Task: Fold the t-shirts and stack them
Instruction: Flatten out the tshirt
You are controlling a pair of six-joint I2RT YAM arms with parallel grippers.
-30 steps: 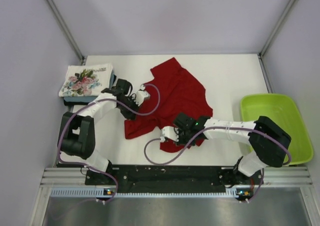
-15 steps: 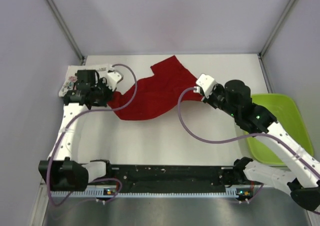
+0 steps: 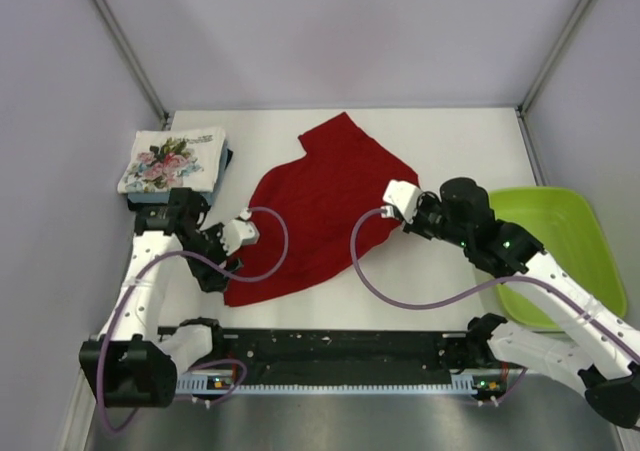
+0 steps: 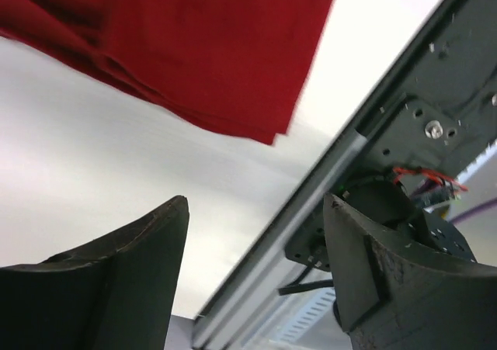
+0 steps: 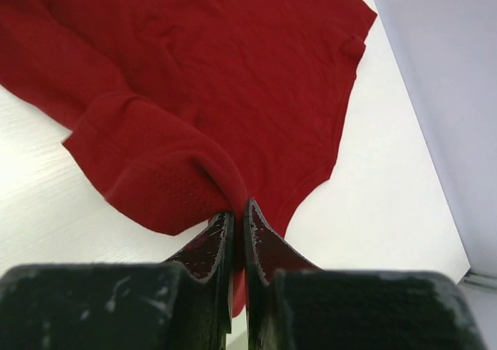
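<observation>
Deep red t-shirt (image 3: 320,211) spread loosely over the middle of the bench (image 3: 470,146), not yet folded: one corner reaching toward the back edge, another toward the near left, cloth rumpled rather than flat. By the look of it, being pulled out straight ahead of a first fold.

At its right edge, a bunched ridge of red cloth pinched between the pressed-together fingers of the right gripper (image 5: 238,210) and raised well off the bench. Held so, most likely, to draw that side outward and take up the slack.

By its near-left corner, left gripper (image 4: 256,201) spread wide, holding nothing. In the wrist view, red hem ahead of the fingers and apart from them, bare bench between, front rail (image 4: 365,164) close by. Probably kept clear so that corner can lie flat where it is.

Farther out, in the far-left corner of the bench: floral t-shirt (image 3: 172,159), already folded, on top of other folded layers just showing at its edges. Likely resting place for the red one once folded.

On the right, lime-green tray (image 3: 575,221), apart from the shirt, seemingly no part of this step.
</observation>
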